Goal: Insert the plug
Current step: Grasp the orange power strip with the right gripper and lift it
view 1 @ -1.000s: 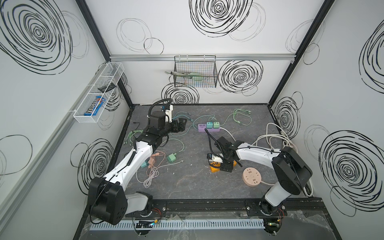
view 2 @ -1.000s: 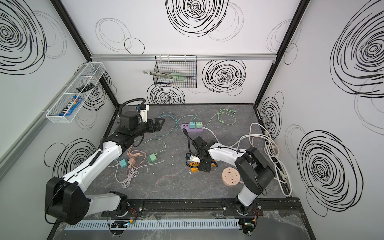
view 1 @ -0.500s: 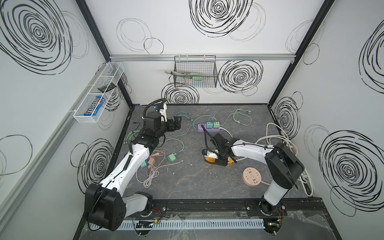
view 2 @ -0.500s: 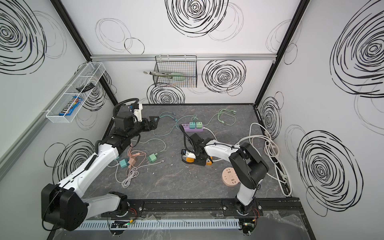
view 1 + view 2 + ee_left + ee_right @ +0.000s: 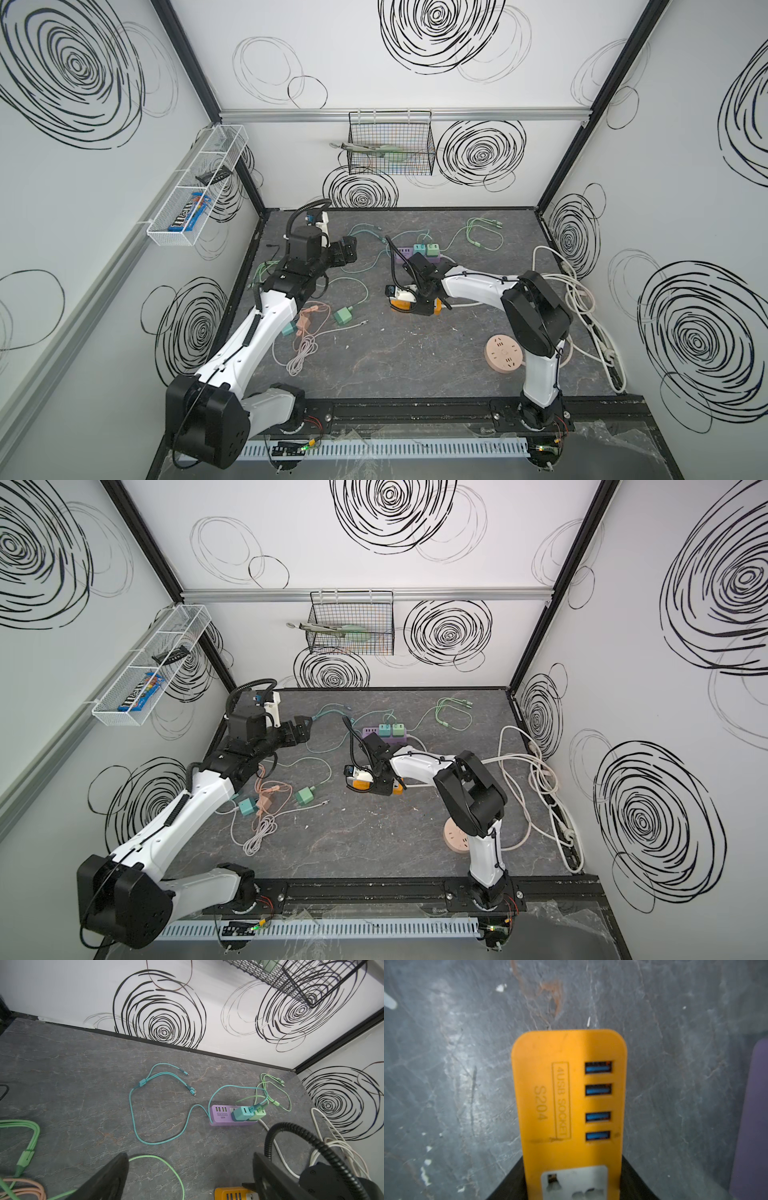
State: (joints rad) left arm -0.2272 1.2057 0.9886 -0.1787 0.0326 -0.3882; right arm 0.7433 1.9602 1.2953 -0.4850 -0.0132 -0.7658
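My right gripper (image 5: 572,1180) clamps the orange socket strip (image 5: 566,1093), its socket vacant; my left gripper (image 5: 189,1155) gapes wide, empty; green plug (image 5: 343,316) lies loose on the table (image 5: 395,365), well apart; insertion, I judge, outstanding.

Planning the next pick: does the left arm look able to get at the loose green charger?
Probably yes: the green charger lies uncovered beside the left arm, and the left gripper is open and empty.

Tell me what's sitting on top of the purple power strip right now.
Two chargers are plugged into the purple power strip: a teal charger and a green charger, side by side. The sockets beneath them are hidden.
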